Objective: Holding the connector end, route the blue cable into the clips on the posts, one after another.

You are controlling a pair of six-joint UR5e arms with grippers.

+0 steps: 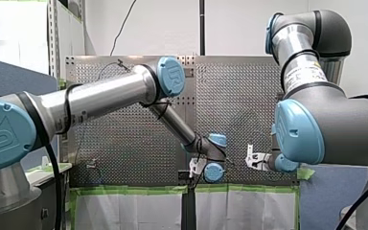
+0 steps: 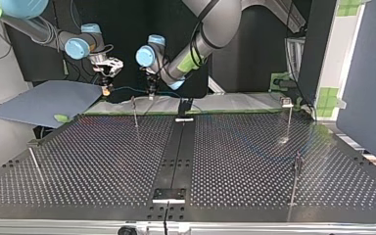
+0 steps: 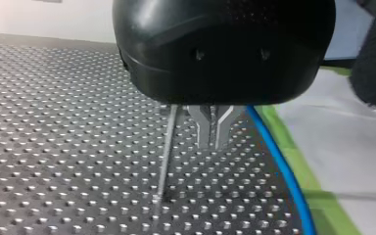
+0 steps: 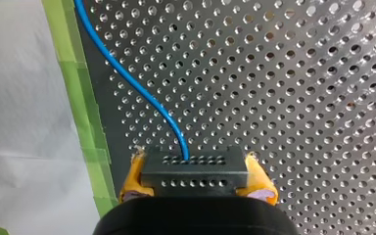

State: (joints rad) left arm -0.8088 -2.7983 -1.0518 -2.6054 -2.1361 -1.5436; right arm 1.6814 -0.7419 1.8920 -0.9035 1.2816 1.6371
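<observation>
Our right arm (image 2: 76, 46) hangs its wrist straight down over the edge of the perforated counter (image 2: 103, 152) farthest from the top view's camera. Its jaws are clenched on the black connector (image 4: 194, 172), with a yellow pad (image 4: 133, 176) at each end. The blue cable (image 4: 132, 83) leaves the connector's middle and curves away along the green tape (image 4: 81, 112) lining that edge.

Our left arm (image 2: 196, 49) slopes down just beside it. Its jaws are pressed almost together, and we see nothing between the metal fingers (image 3: 203, 129). The cable passes on one side of them and a thin post (image 3: 166, 156) stands on the other.

Across the counter in the top view, a clip-topped post (image 2: 289, 117) and a darker post (image 2: 296, 181) stand at the right. One post (image 2: 34, 164) stands at the left and another near the far edge, by our grippers. They are well apart, with wide bare plate between them.
</observation>
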